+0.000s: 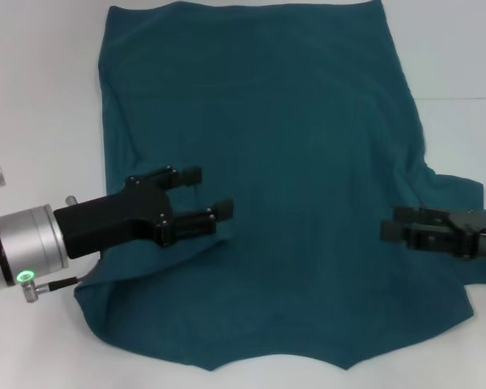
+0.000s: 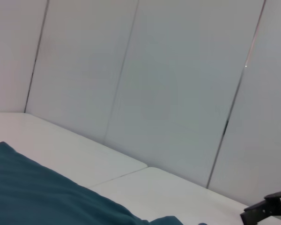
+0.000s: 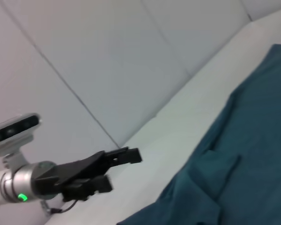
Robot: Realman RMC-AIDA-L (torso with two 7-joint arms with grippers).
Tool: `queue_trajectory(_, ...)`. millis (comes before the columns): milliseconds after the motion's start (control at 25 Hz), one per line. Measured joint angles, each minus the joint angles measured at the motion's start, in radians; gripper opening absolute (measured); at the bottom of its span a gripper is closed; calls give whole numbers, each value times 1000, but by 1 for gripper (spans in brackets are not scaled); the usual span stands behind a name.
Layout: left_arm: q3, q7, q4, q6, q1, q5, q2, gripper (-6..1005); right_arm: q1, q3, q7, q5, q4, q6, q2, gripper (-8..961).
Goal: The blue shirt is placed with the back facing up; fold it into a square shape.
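The large, plain dark teal-blue knit shirt (image 1: 267, 186) is lying spread across the white desk (image 1: 40, 121), covering most of the middle of the head view, with its far edge running near the top of that view and its near edge curving in a scalloped line close to the robot. The cloth is lying mostly flat, with soft folds along both side edges and a bunched flap sticking out on the robot's right side.

The left black two-fingered tool (image 1: 201, 197) is hovering over the left part of the shirt, reaching in from the left on its silver arm with a green light glowing on the wrist. Its fingers are standing apart with a clear gap between them, and nothing is sitting in that gap. The fingertips are not touching the cloth.

The right black tool (image 1: 386, 229) is reaching in from the right edge, over the right side of the shirt just beside the bunched flap. It is showing dark, but it is open.

In the right wrist view the left tool (image 3: 117, 171) is showing farther off with its fingers parted, beside the shirt's rumpled edge (image 3: 234, 173). In the left wrist view the shirt (image 2: 37, 192) is lying on the desk before pale wall panels (image 2: 168, 84)
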Motion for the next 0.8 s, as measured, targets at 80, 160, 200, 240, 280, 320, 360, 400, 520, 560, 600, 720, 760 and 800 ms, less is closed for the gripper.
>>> queue_trajectory(80, 16, 8, 1, 4, -1, 0, 0, 704, -4, 0, 58, -3, -2, 10, -15, 848)
queue_trajectory(160, 39, 26, 7, 10, -5, 10, 1, 780, -4, -1, 79, -4, -5, 13, -21, 848)
queue_trajectory(200, 51, 42, 10, 18, -6, 20, 1, 807, -5, -1, 97, -7, -8, 16, -26, 848)
queue_trajectory(240, 60, 56, 14, 26, -8, 31, 2, 834, -5, -1, 119, -9, -13, 20, -32, 848)
queue_trajectory(280, 67, 73, 18, 36, -10, 45, 2, 861, -5, -1, 145, -13, -21, 30, -37, 848)
queue_trajectory(320, 73, 89, 22, 47, -13, 62, 2, 888, -5, -1, 173, -18, -29, 43, -41, 847)
queue_trajectory(360, 77, 98, 24, 56, -15, 76, 2, 886, -5, -1, 199, -24, -39, 57, -46, 847)
queue_trajectory(400, 81, 105, 26, 61, -18, 91, 2, 884, -5, -1, 226, -32, -45, 72, -49, 847)
queue_trajectory(520, 100, 111, 32, 64, -23, 139, 2, 878, -5, -1, 311, -60, -55, 128, -63, 846)
queue_trajectory(560, 106, 111, 33, 61, -24, 154, 2, 876, -5, -1, 336, -70, -55, 152, -68, 846)
queue_trajectory(600, 111, 112, 33, 59, -24, 163, 2, 876, -5, -1, 350, -77, -55, 167, -71, 846)
queue_trajectory(720, 121, 121, 33, 51, -25, 192, 1, 876, -5, -1, 388, -94, -56, 211, -79, 846)
queue_trajectory(760, 123, 125, 33, 51, -25, 196, 1, 876, -5, 1, 409, -102, -56, 236, -83, 845)
queue_trajectory(800, 124, 132, 33, 50, -25, 200, 1, 876, -6, 3, 417, -105, -56, 251, -83, 845)
